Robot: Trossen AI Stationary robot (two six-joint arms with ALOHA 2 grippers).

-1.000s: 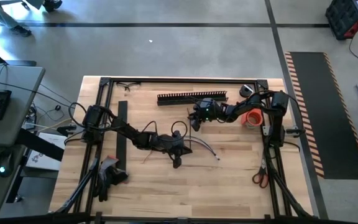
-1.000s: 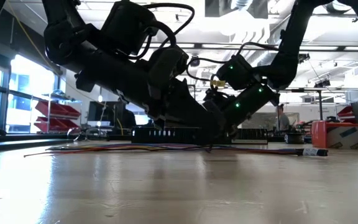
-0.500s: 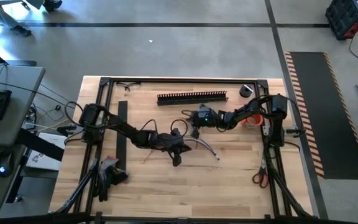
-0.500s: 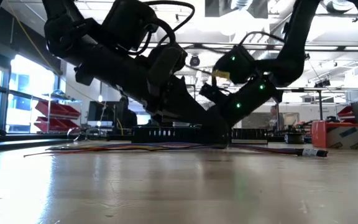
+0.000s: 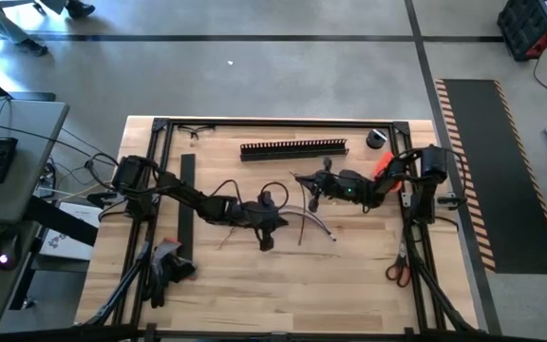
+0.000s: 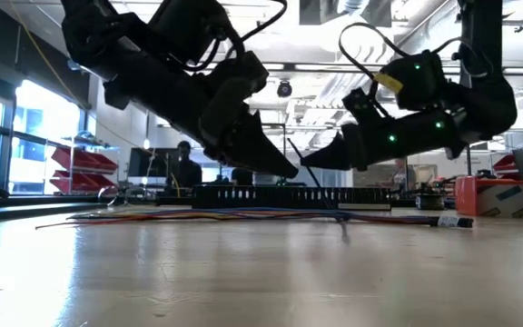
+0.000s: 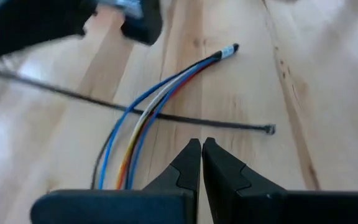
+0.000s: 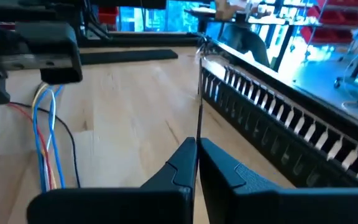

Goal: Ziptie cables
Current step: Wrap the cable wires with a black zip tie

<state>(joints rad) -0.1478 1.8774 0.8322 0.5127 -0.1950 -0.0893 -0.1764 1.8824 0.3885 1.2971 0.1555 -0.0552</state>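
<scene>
The cables [image 7: 160,99], a loose bunch of blue, white, orange and red wires, lie flat mid-table [image 5: 307,220]. A black zip tie [image 7: 185,118] crosses under them, its head end [image 7: 269,129] resting on the wood. My right gripper [image 8: 196,149] is shut on the tie, just far-right of the cables [image 5: 313,197]. My left gripper [image 7: 201,144] is shut on nothing. It hovers a little above the table over the cables' near-left stretch [image 5: 278,224], tip raised in the low view [image 6: 291,173]. My right gripper pinches the zip tie between its two fingertips, at a stretch [image 8: 197,127] away from the head end. The fingers come in nearly level from the table's right. A length of tie sticks out past the fingertips; the other part slants down [image 6: 327,202] onto the table.
A long black slotted strip [image 5: 292,149] lies along the far side, and a second black strip [image 5: 187,190] lies at the left. An orange object [image 5: 385,169] and a black roll [image 5: 376,139] sit at the far right. Red-handled scissors [image 5: 397,271] are near the right rail.
My right gripper has drawn back toward the table's right edge and risen, tipping from pointing steeply down to nearly level. The zip tie now slants up off the table. My left gripper's tip has hardly risen. The cables have stayed where they were.
</scene>
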